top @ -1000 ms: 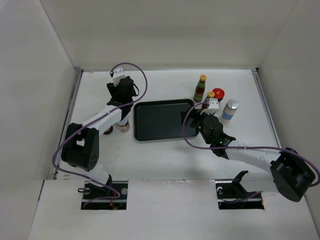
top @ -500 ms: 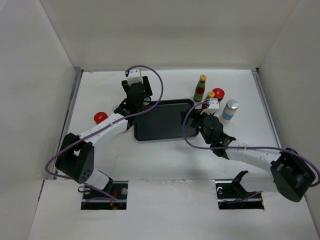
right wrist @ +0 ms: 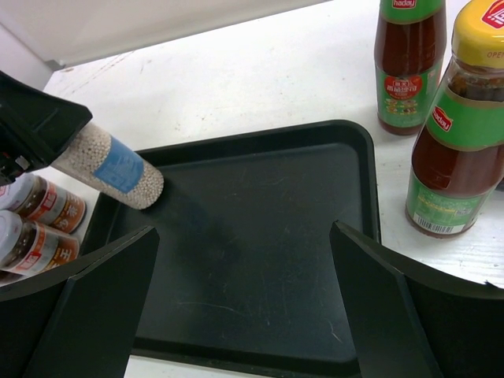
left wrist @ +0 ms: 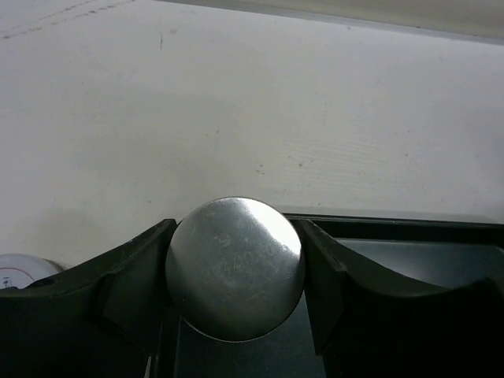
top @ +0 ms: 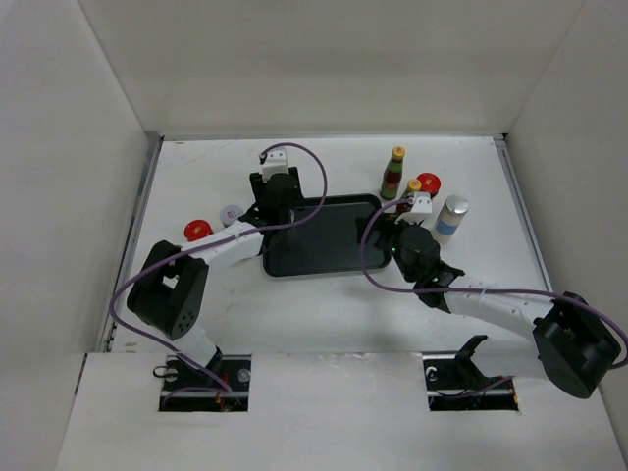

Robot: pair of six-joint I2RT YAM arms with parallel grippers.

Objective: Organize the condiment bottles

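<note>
Though half-open, left hand [left wrist: 236,240] grips jar [left wrist: 233,272].

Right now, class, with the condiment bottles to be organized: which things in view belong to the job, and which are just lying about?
Job: held silver-lidded jar; silver-lidded jar on the table; left red-capped jar; right red-capped jar; far yellow-capped bottle; near yellow-capped bottle; white-blue bottle; black tray.
Lying about: nothing.

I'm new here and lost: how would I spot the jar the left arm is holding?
Start at the black tray mid-table. Over its far-left corner, the left gripper holds a tall silver-lidded jar, tilted. Unlike the dark, red-labelled jars off the tray, it is full of white grains and has a blue label.
</note>
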